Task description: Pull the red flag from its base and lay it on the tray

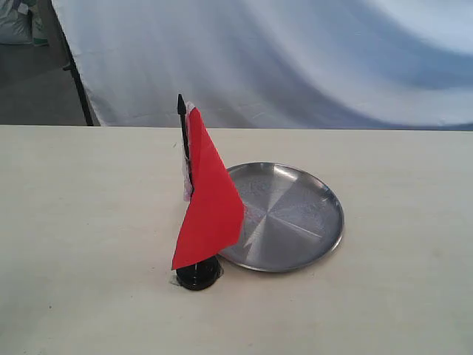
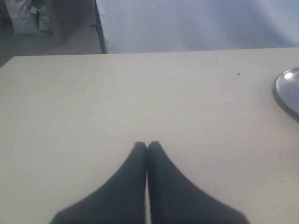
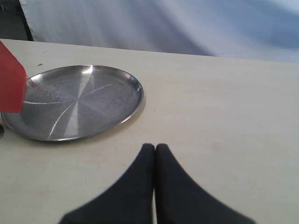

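Note:
The red flag (image 1: 211, 198) stands upright on its thin black pole, planted in the small round black base (image 1: 198, 274) at the middle of the table. The silver tray (image 1: 307, 229) lies flat just right of the base, with nothing on it. In the right wrist view the tray (image 3: 93, 100) shows whole, with a corner of the flag (image 3: 10, 84) at the frame edge. The left wrist view catches only the tray's rim (image 2: 283, 95). My left gripper (image 2: 147, 145) and right gripper (image 3: 154, 147) are both shut on nothing, well short of the flag. Neither arm appears in the exterior view.
The pale table (image 1: 89, 222) runs wide on both sides of the flag. A white cloth backdrop (image 1: 295, 59) hangs behind its far edge, with a dark stand leg (image 1: 77, 81) at the back left.

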